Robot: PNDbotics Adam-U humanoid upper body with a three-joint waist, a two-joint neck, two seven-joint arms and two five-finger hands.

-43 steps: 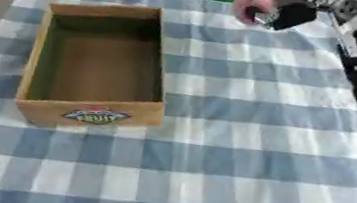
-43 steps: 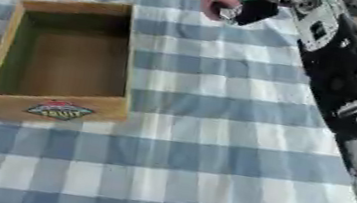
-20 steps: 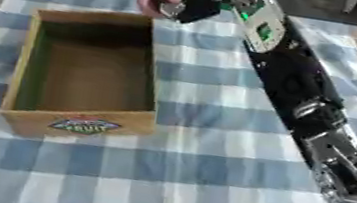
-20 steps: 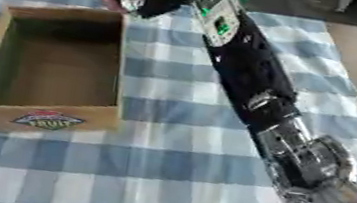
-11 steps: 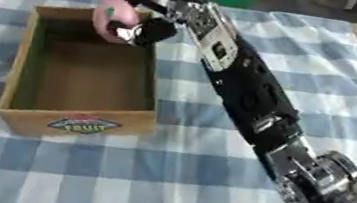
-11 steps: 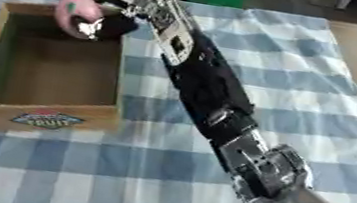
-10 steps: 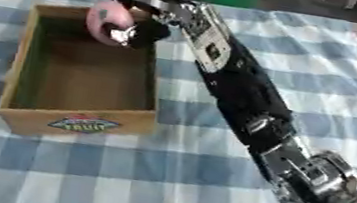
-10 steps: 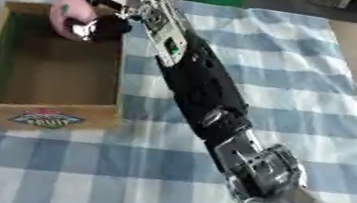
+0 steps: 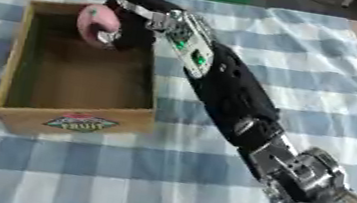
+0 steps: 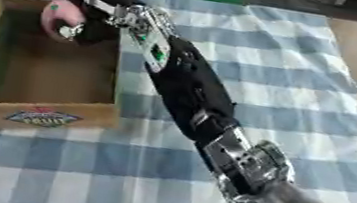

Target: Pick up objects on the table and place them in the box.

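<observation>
Reaching across the checked tablecloth (image 9: 326,80) from the near right, we are holding our right hand (image 9: 127,27) over the far end of the wooden box (image 9: 18,74). Its fingers are curling round a pink rounded object (image 9: 96,23), gripping it just above the box's far interior, inside the rim.

right arm (image 9: 228,88): black shell | silver joints, silver wrist plate (small green spots on it) | right hand (image 9: 128,15): black
</observation>
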